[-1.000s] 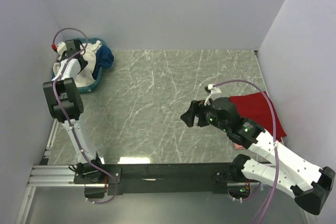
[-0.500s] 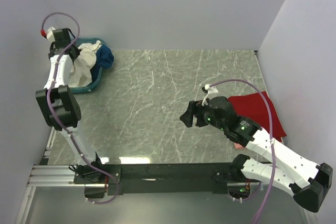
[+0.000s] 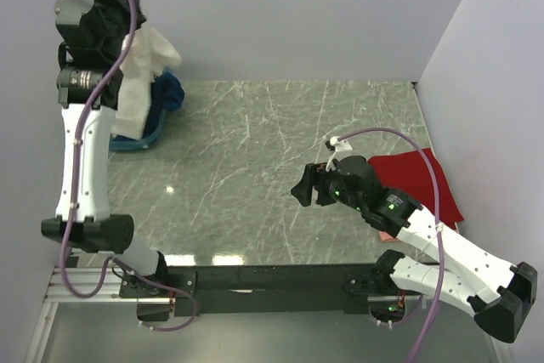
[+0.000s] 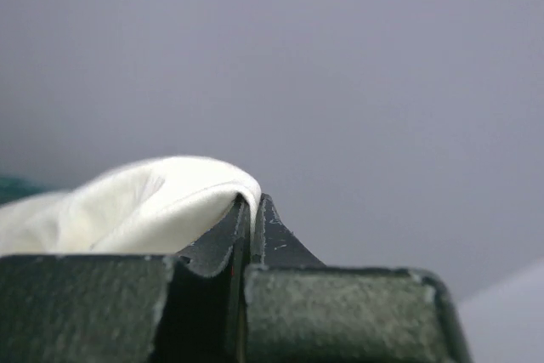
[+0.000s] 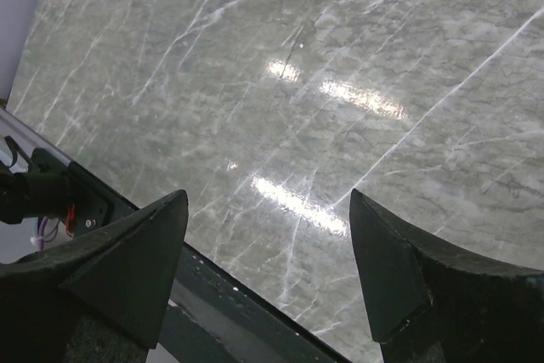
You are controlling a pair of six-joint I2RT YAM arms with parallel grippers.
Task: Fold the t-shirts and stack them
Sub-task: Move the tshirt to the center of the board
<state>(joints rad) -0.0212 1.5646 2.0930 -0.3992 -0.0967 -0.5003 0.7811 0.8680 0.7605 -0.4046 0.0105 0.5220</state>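
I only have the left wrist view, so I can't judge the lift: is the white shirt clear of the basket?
Observer: Not clearly. From above, the cream-white t-shirt hangs from the left pincer, its lower end overlapping the teal basket.
Operator: Anything else in there?
Observer: A blue cloth, at the basket's right side.
Operator: And the right arm?
Observer: The right pincer hovers open and empty above the table, near a red t-shirt.
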